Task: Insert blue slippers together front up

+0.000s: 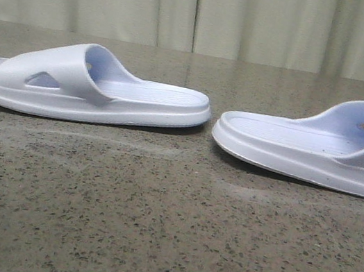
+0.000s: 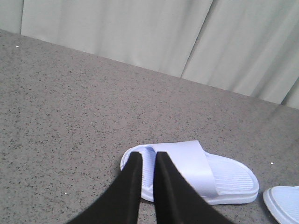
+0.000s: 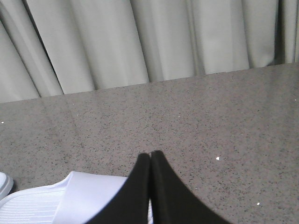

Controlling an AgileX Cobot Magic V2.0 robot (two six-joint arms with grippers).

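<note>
Two blue slippers are lying heel to heel, apart, on the tabletop (image 1: 149,243); left slipper (image 2: 196,170) just beyond the barely parted left end effector (image 2: 148,156); right slipper (image 3: 70,200) beside the closed right end effector (image 3: 150,155).

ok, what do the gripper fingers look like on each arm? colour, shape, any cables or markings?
Both alike: the left gripper and the right gripper each show two plain matte black fingers, broad at the base and tapering to narrow tips. No cables, markings or pads are visible. Neither arm appears in the front view.
</note>
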